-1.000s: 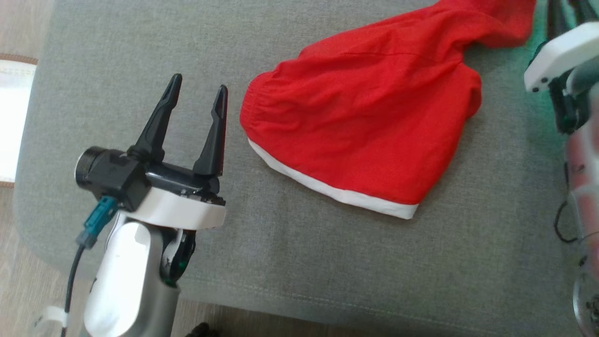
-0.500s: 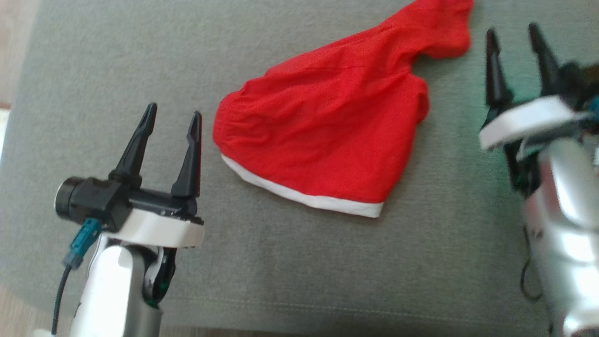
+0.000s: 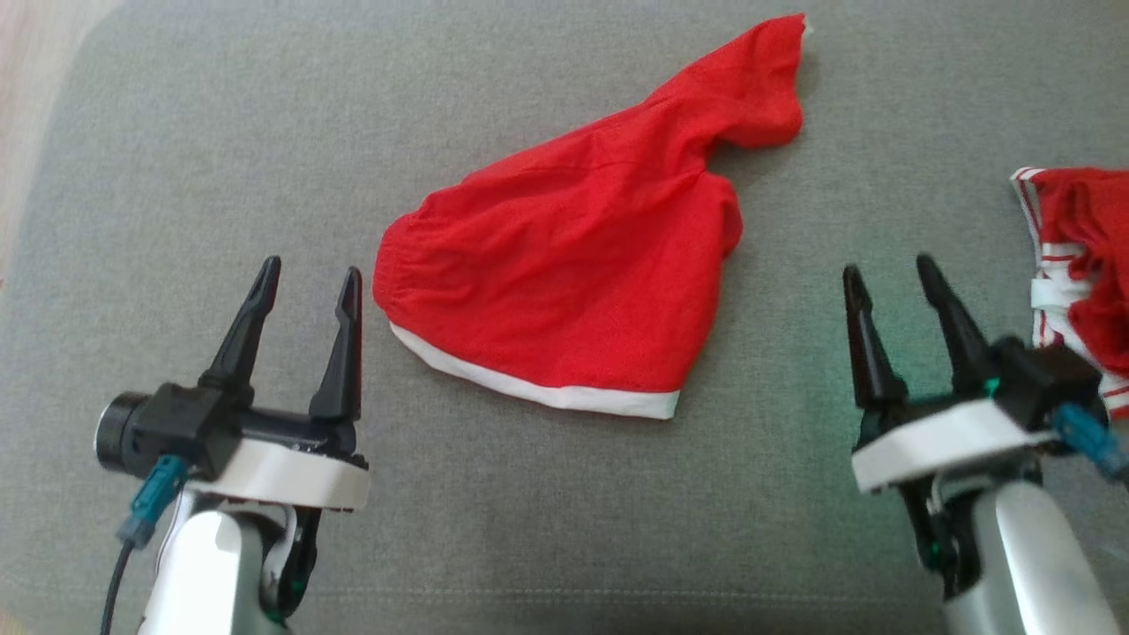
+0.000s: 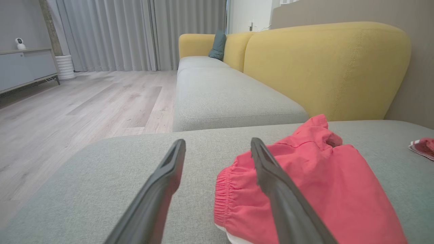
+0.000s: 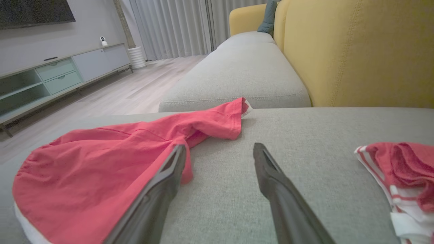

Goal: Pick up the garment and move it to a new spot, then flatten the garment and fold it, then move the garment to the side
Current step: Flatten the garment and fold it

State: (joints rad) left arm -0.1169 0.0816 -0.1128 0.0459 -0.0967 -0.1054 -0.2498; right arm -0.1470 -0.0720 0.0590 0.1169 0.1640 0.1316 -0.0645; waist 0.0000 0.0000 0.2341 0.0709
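The garment (image 3: 573, 282) is a pair of red shorts with a white hem, lying crumpled on the grey cushion (image 3: 547, 511), one leg twisted up toward the far right. It also fills the lower right of the left wrist view as the garment (image 4: 318, 189) and the left half of the right wrist view as the garment (image 5: 101, 162). My left gripper (image 3: 309, 278) stands open just left of the waistband, holding nothing. Well to the right of the shorts, my right gripper (image 3: 886, 273) is open and empty too.
A second red garment with white stripes (image 3: 1080, 273) lies at the cushion's right edge, close to my right gripper. Yellow sofa backs (image 4: 325, 67) rise behind the cushion. Wooden floor (image 4: 84, 108) lies beyond its left edge.
The head camera has swung right and pulled back. My right gripper has let go of the shorts' leg, opened, and drawn back toward the near right. The shorts now lie free.
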